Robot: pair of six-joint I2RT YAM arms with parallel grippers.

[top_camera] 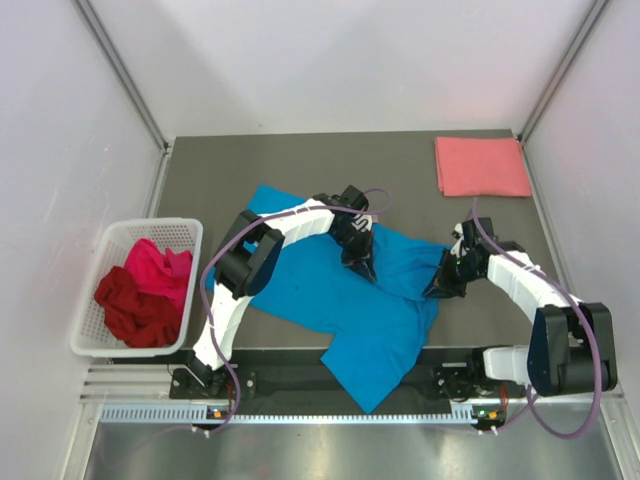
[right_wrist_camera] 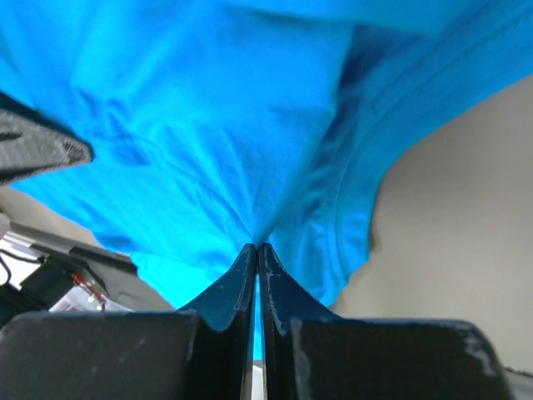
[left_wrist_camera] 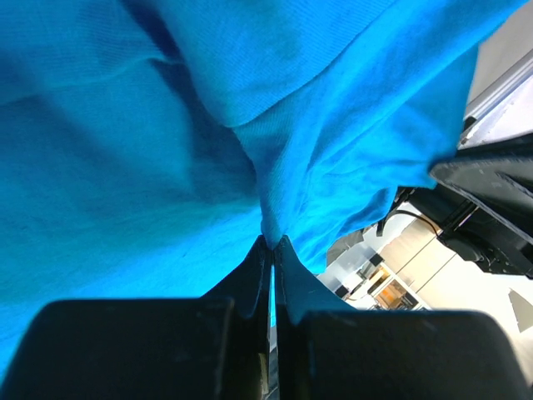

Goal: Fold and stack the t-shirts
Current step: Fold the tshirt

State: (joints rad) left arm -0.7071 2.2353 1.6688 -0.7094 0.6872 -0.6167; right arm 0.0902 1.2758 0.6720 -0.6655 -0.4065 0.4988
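Observation:
A bright blue t-shirt [top_camera: 340,300] lies spread and rumpled across the middle of the dark table, one end hanging past the near edge. My left gripper [top_camera: 358,262] is shut on a pinch of its cloth [left_wrist_camera: 272,225] near the shirt's upper middle. My right gripper [top_camera: 436,289] is shut on the blue cloth [right_wrist_camera: 258,225] at the shirt's right edge. A salmon pink t-shirt [top_camera: 482,166] lies folded flat at the back right. Dark red [top_camera: 135,310] and magenta [top_camera: 158,268] t-shirts are bundled in the basket.
A white lattice basket [top_camera: 84,335] stands on the table at its left front. White walls close in the left, right and back. The arm bases and a rail [top_camera: 300,385] run along the near edge.

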